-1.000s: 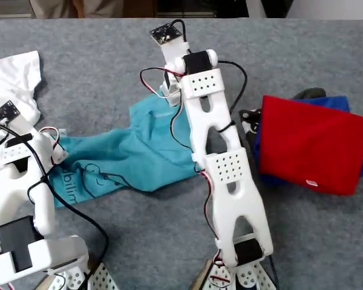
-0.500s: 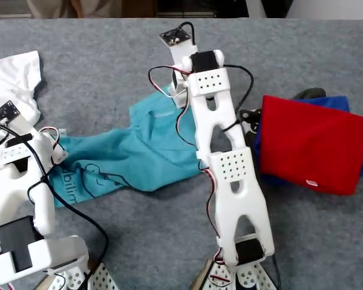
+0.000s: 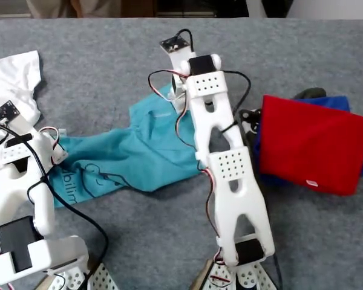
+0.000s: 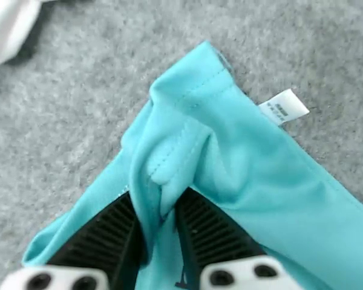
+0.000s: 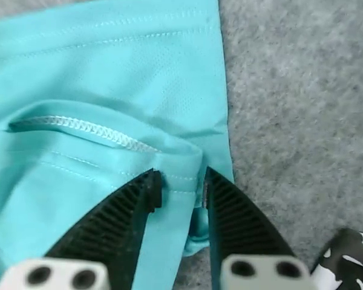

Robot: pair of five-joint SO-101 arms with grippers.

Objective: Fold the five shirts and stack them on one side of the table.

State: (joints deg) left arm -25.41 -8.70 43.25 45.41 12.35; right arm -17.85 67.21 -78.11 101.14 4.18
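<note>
Currently the left claw (image 4: 160, 208) is clamped on a bunched corner of the teal shirt (image 3: 127, 157), which lies left of the table's (image 3: 109, 48) centre. The right claw (image 5: 180, 187) is part open around its hem. The left claw's thin bite could slip under tension, skewing the fold.

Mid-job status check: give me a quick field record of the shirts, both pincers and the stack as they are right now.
teal shirt: unfolded, lying across the middle of the grey table, between the two arms
left pincer: shut on a bunched corner of the teal shirt, near its white label
right pincer: part open around a hemmed edge of the teal shirt
white shirt: crumpled, unfolded, at the far left
stack: folded red shirt on top of a blue shirt, right side
</note>
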